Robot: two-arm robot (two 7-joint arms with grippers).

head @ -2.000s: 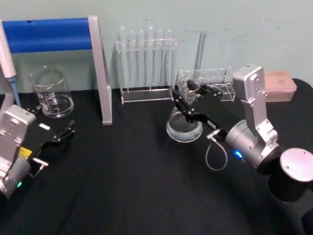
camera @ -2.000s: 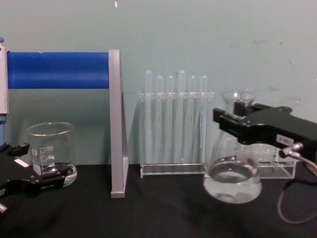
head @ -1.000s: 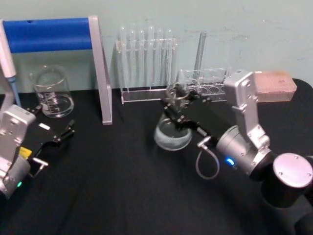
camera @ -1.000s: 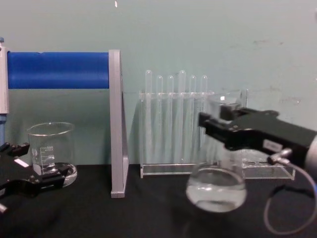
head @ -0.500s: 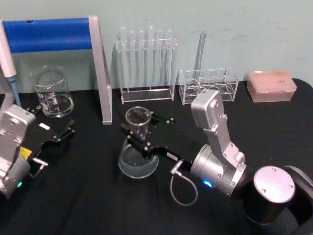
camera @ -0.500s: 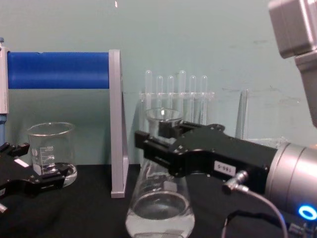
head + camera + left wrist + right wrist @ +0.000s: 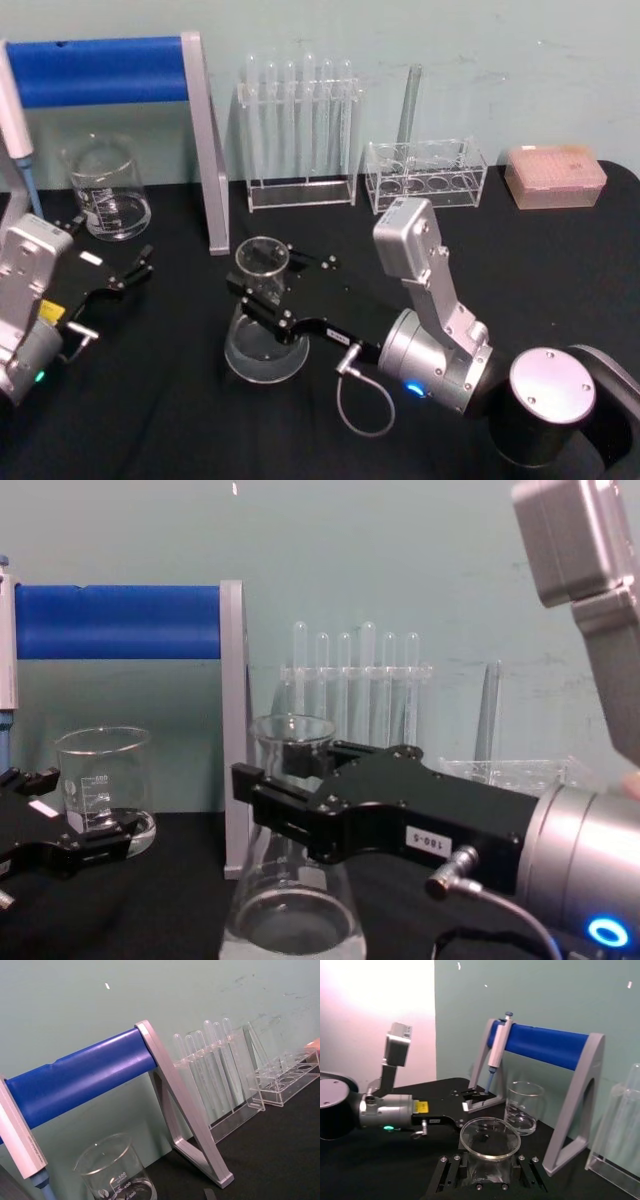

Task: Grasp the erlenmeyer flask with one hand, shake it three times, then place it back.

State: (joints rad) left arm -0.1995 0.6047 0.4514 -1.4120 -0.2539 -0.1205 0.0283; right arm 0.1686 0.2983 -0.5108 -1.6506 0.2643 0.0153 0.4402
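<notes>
- Head view: the right tool (image 7: pixel 270 287) is clamped tight on the neck of the erlenmeyer flask (image 7: pixel 258 352), at lower centre of the frame. Whether its base touches the black worktop (image 7: pixel 180 420) cannot be told. The hold is high up on smooth glass, so a sharp shake could swing the wide base and let the neck slip. The left tool (image 7: pixel 122 276) lies parked at the left edge, jaws apart and empty.
- Left wrist view: the beaker (image 7: pixel 116 1172) and the pipette stand (image 7: pixel 185 1120) fill the left half. They are at risk only if this arm stirs.
- Right wrist view: the flask's open mouth sits at lower centre between the tool's fingers (image 7: pixel 447 1175). It has no stopper, so hard strokes could throw liquid out.
- Chest view: the flask stands at lower centre with what looks like a little clear liquid in it. The stand's grey post is just behind it to the left, so a wide sideways stroke could knock glass on metal. The test tube rack (image 7: pixel 350 730) behind could be clipped on the way back.
</notes>
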